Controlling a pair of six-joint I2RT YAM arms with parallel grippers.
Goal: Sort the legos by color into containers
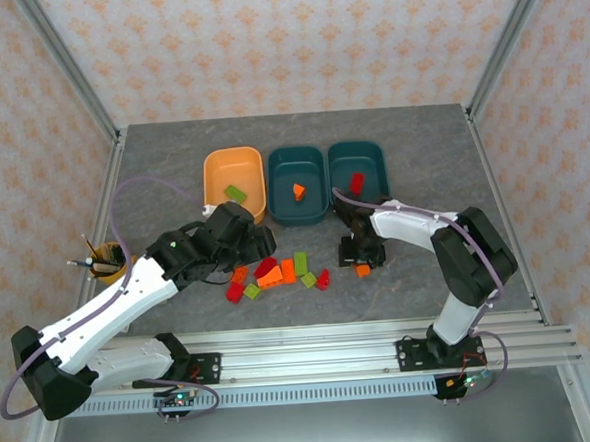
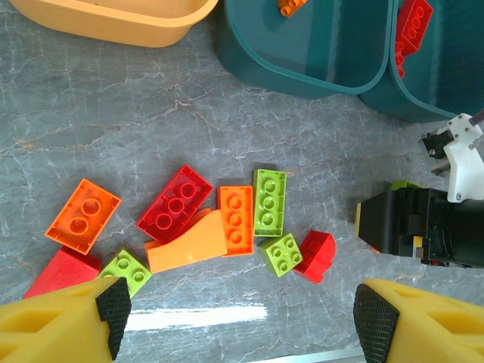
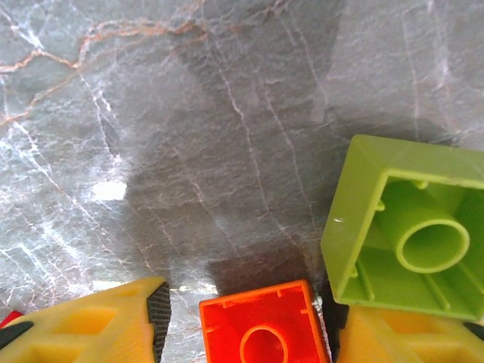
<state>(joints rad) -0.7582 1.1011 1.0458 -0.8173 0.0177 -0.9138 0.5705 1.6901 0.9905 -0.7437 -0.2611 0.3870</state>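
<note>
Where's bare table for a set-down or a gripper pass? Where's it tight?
Free: far strip behind the orange tub, middle teal tub and right teal tub; the right edge beyond that last tub; the band between tub rims and brick pile. Crowded: that pile, flanked by left gripper and right gripper.

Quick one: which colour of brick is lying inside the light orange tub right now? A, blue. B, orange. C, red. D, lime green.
D: the top view shows a single lime green brick lying on the floor of the light orange tub.
</note>
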